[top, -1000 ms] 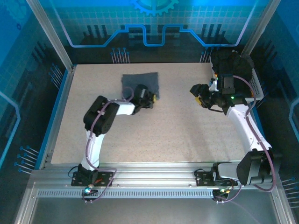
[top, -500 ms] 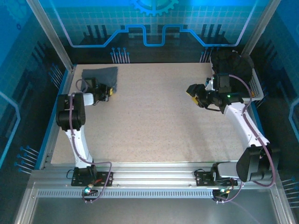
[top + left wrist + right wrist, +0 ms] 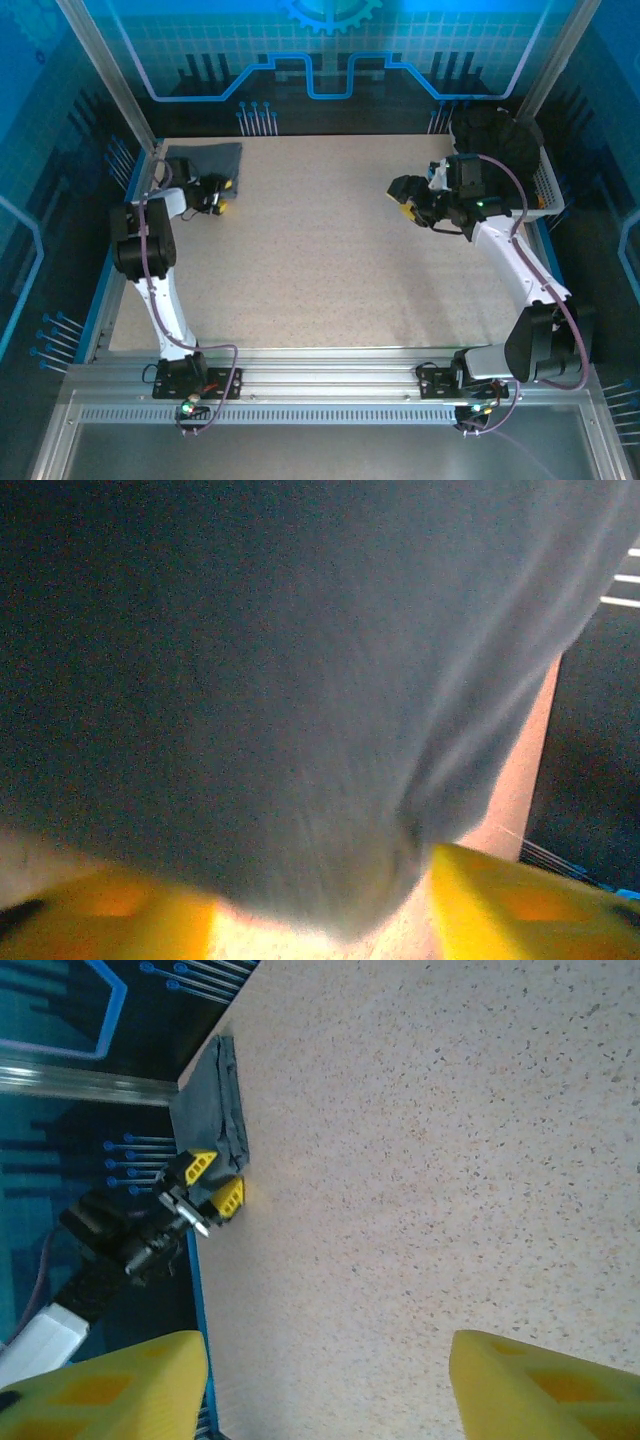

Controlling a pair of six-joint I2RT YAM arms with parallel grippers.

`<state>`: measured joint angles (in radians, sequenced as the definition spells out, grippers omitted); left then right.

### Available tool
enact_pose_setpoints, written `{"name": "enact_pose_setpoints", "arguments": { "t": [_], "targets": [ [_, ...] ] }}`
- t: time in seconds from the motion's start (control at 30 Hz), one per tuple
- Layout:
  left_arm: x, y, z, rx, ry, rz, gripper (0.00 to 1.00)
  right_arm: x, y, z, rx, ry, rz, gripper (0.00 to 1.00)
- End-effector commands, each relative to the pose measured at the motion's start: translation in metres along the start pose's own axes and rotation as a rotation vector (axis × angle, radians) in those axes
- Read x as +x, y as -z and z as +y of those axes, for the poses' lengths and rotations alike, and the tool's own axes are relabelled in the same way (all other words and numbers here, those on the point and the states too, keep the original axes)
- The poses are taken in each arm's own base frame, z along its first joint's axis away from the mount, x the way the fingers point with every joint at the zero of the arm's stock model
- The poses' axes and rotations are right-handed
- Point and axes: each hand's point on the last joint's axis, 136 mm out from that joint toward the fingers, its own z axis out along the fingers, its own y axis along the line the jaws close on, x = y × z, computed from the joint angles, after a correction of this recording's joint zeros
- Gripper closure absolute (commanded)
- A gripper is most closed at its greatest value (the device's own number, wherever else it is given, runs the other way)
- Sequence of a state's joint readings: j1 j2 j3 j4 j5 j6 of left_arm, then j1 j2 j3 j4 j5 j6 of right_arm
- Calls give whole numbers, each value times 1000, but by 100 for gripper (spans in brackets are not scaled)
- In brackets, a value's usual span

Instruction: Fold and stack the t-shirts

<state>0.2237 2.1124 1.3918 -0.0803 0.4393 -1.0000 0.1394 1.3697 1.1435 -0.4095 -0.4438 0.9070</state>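
Seen from above, a folded slate-grey t-shirt lies in the far left corner of the counter, and the left jaws sit at its near edge. The right jaws hang above the counter's right side, near a white basket with dark cloth heaped in it.

On the left wrist view, the t-shirt's fold bulges down between the left jaws, which stand wide apart and are not clamped on it.

On the right wrist view, the right jaws gape wide with only bare counter between them. Far across it, the left jaws are parted beside the t-shirt's edge.
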Motion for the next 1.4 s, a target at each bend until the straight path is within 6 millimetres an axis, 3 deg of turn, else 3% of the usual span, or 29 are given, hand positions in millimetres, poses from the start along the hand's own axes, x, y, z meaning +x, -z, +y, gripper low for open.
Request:
{"name": "enact_pose_setpoints", "arguments": {
  "t": [0.0, 0.1, 0.3, 0.4, 0.5, 0.6, 0.7, 0.73, 0.9, 1.07, 1.17, 1.37],
  "targets": [
    [25, 59, -58, 32, -105, -60, 1, -12, 19, 27, -24, 79, -72, 0],
    [49, 98, -73, 20, -127, -141, 1, -20, 30, 24, 41, 89, -110, 0],
    [105, 187, -93, -15, -378, -429, 1, -36, 69, 25, 178, 172, -256, 0],
    [117, 225, -65, -144, -401, -585, 1, -42, 91, 11, 320, 229, -331, 0],
    [122, 250, -32, -305, -584, -718, 1, -46, 104, -29, 501, 271, -410, 0],
    [126, 240, 2, -399, -921, -694, 1, -44, 96, -62, 584, 419, -493, 0],
    [119, 227, 48, -473, -1037, -681, 1, -36, 82, -85, 730, 722, -523, 0],
    [118, 220, 53, -453, -1077, -668, 1, -35, 79, -92, 769, 763, -514, 0],
    [101, 184, 92, -437, -980, -595, 1, -32, 50, -146, 819, 733, -446, 0],
    [83, 150, 90, -381, -960, -582, 1, -38, 5, -170, 765, 774, -398, 0],
    [70, 138, 69, -307, -966, -623, 1, -45, -15, -174, 734, 811, -392, 0],
    [51, 128, 39, -182, -1031, -706, 1, -66, -33, -163, 656, 920, -431, 0]
  ]
}}
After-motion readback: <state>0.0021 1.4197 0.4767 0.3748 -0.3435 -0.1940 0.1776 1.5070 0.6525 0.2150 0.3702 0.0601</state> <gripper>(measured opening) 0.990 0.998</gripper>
